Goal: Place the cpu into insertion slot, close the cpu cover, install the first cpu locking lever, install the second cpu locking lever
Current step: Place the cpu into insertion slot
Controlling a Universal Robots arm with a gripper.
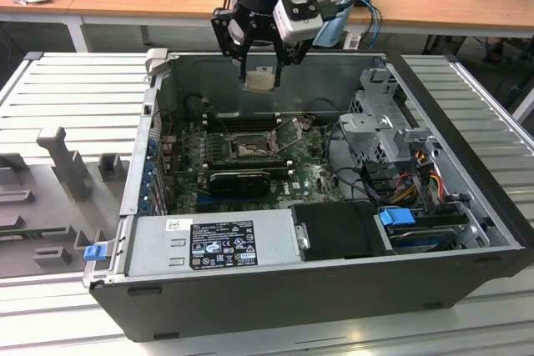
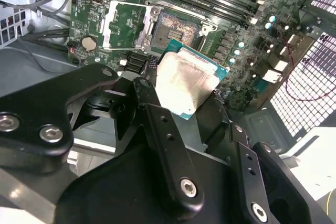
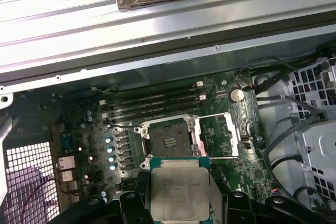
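- Grip is by the edges: the fingers (image 2: 148, 97) of the gripper (image 1: 260, 71) are closed just to chip width on two opposite sides of the cpu (image 1: 260, 80). This leaves its underside free to seat.
- Cpu is well above the slot (image 1: 249, 149) and not yet in it. Its metal top faces the wrist, and it is carried about level with the slot, probably so it can go down without tilting.
- Slot is bare and dark in both wrist views, with nothing lying in it.
- Cover (image 3: 218, 135) is swung open at a slant beside the slot, attached at the slot's rim, so the way in is clear.
- Case (image 1: 275, 310) lies on its side on the worktop (image 1: 75, 81) with its panel off, so the slot faces up toward the arm.
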